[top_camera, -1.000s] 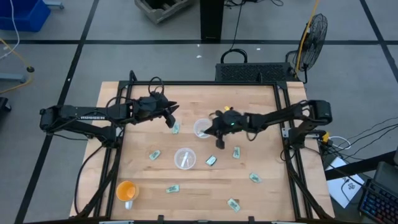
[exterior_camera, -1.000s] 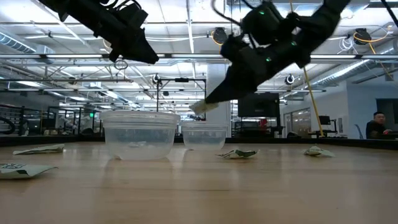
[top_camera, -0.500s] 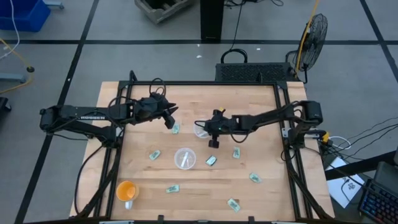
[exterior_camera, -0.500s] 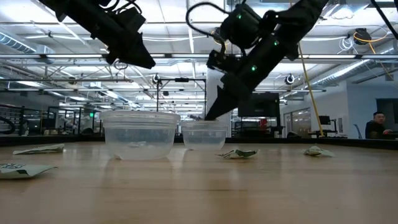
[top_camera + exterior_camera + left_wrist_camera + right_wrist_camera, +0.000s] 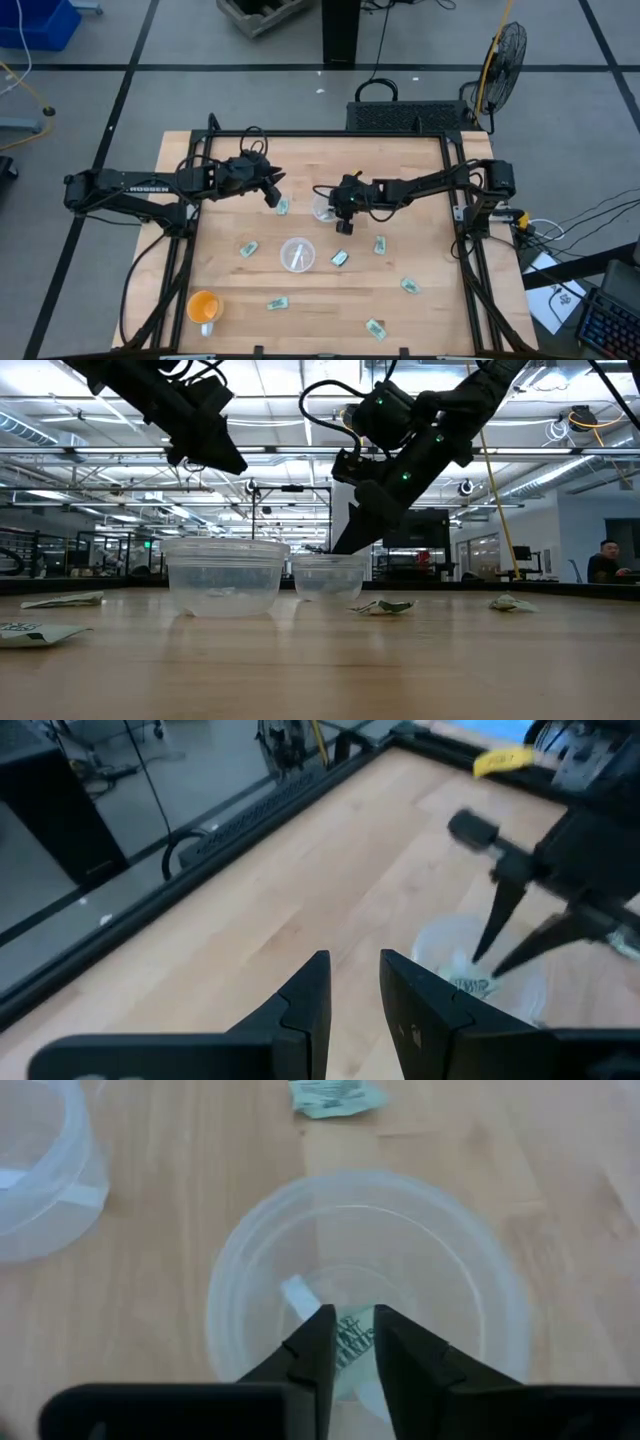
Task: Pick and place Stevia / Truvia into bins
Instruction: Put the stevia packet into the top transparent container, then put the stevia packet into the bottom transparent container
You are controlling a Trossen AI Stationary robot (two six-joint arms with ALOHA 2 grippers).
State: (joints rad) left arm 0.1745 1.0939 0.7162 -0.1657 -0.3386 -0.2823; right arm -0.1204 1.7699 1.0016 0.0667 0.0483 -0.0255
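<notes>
Two clear cups stand mid-table: the far one (image 5: 318, 208) and the near one (image 5: 297, 254). My right gripper (image 5: 350, 1312) hangs tilted down into the far cup (image 5: 230, 1280), its fingers a little apart. A green and white packet (image 5: 351, 1342) lies on that cup's floor beneath the fingertips. My left gripper (image 5: 274, 194) hovers open above the table, left of the far cup, close to a packet (image 5: 283, 207). Several more packets lie flat on the wood, such as two (image 5: 249, 248) (image 5: 380, 244) either side of the near cup.
An orange cup (image 5: 203, 306) stands near the table's front left corner. More packets (image 5: 409, 285) (image 5: 375, 326) (image 5: 277, 303) are scattered over the near half. A black frame (image 5: 455, 180) edges the table. Bare wood (image 5: 400, 165) lies at the far right.
My right gripper has moved toward the table's left and dipped down into the far cup. The packet that showed at its fingertips a second ago now lies inside that cup. My left gripper has dipped slightly.
</notes>
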